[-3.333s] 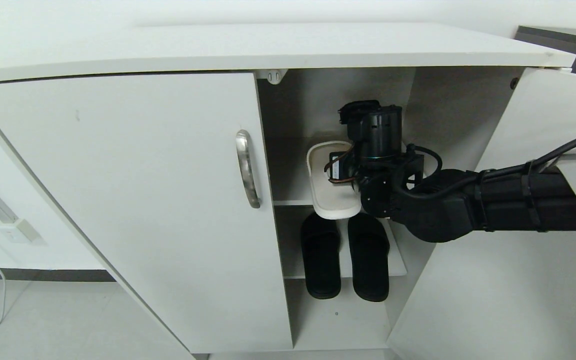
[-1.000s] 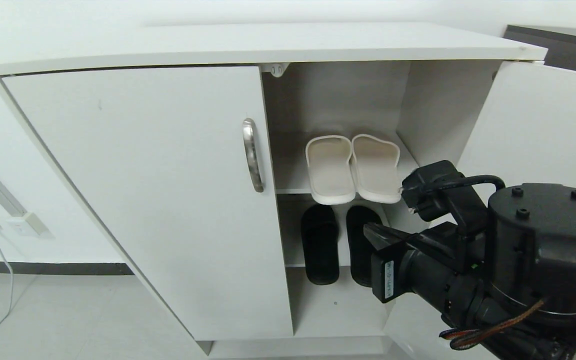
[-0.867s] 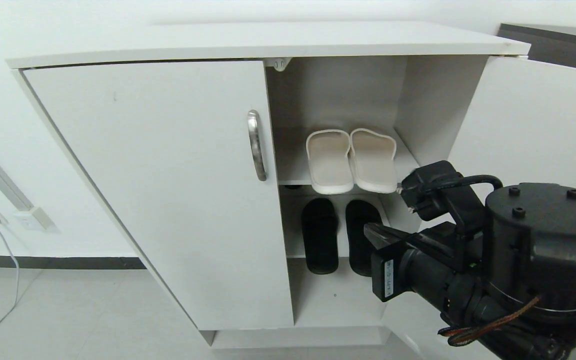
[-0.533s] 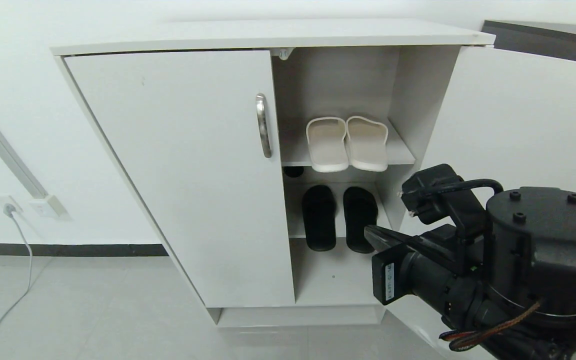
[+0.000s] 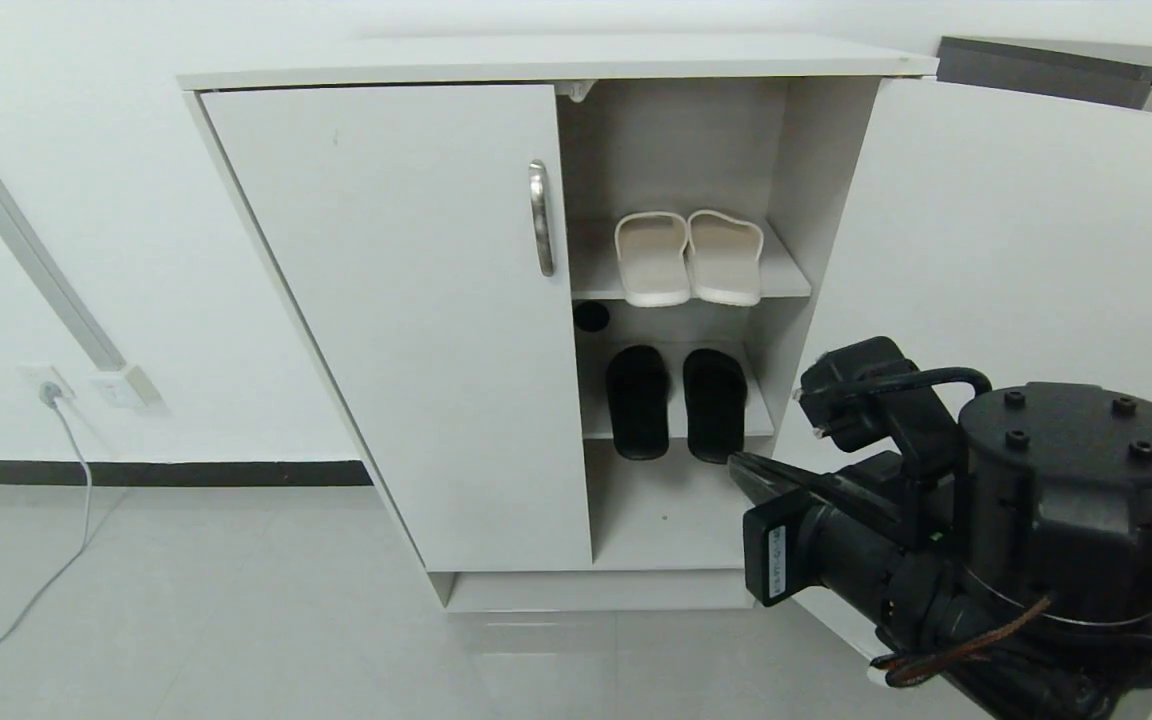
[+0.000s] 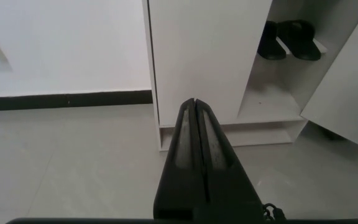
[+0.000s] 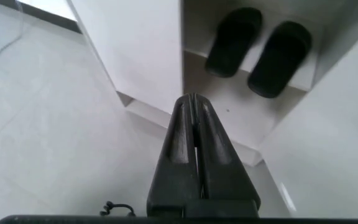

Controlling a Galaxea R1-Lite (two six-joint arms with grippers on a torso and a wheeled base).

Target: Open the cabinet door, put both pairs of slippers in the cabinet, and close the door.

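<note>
Over in the head view, a wall socket (image 5: 48,390) is sitting low on the wall at far left, with a cable (image 5: 76,470) trailing down from it to the tiled floor (image 5: 236,640). To its right the cabinet (image 5: 556,62) is standing against the wall. Its left door (image 5: 406,320) is lying shut, with the metal handle (image 5: 540,218) running upright along its inner edge. Past the handle the right half is standing open. The white slippers (image 5: 688,258) are lying side by side on the upper shelf (image 5: 786,285). The black slippers (image 5: 676,400) are lying side by side on the middle shelf (image 5: 758,425) just below, their near ends overhanging its front edge. Farther right, the right door (image 5: 1016,250) is hanging wide open, and the right arm is crossing in front of its lower part. The left wrist view is adding the left tool (image 6: 194,106), its two fingers pressed flat together and gripping nothing. It is hovering above the floor in front of the shut door, near a dark skirting strip (image 6: 67,99) along the wall. The right wrist view is supplying the right tool (image 7: 194,102), likewise closed tight and empty. It is hanging before the open half and facing the black pair and the bottom compartment (image 7: 241,118) beneath it, where a small dark speck is lying.
</note>
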